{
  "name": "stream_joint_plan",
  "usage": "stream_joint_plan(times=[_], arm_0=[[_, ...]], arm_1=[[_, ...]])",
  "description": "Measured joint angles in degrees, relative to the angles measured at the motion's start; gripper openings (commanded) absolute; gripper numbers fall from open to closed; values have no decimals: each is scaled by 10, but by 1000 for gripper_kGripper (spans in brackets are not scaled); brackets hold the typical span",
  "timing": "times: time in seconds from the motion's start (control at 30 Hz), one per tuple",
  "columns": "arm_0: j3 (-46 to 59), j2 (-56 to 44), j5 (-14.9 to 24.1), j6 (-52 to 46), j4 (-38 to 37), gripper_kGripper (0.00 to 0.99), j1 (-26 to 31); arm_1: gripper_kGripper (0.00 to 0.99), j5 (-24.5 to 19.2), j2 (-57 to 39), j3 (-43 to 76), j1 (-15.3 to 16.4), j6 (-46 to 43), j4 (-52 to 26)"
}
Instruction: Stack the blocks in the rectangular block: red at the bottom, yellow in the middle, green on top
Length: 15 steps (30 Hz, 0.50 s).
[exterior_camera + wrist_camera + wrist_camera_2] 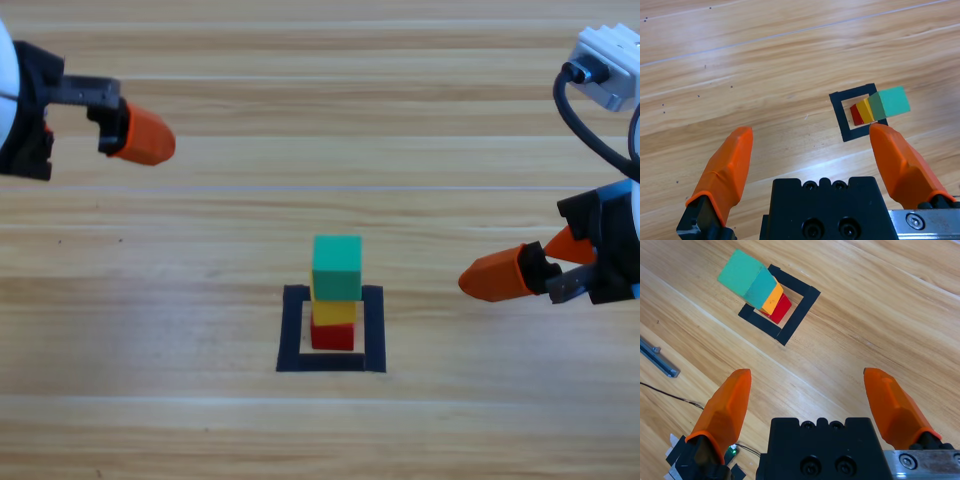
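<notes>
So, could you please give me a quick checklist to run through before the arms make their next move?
1. Small red cube at the bottom, inside the black tape square: ok.
2. Small yellow cube sits on the red: ok.
3. Small teal-green cube on top: ok.
4. Stack stands upright, no cube overhanging badly: ok.
5. Left gripper open, empty and well away, near the upper left edge: ok.
6. Right gripper open, empty, to the right of the stack and not touching it: ok.
</notes>
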Motion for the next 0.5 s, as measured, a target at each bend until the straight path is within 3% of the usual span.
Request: stream_joint_plan(times=[0.17,0.5], arm_0=[[61,-42,-14,26,-34,990,7],[62,-58,-14,46,-34,990,15]], arm_1=[[989,0,0,0,0,0,0],[989,0,0,0,0,0,0]])
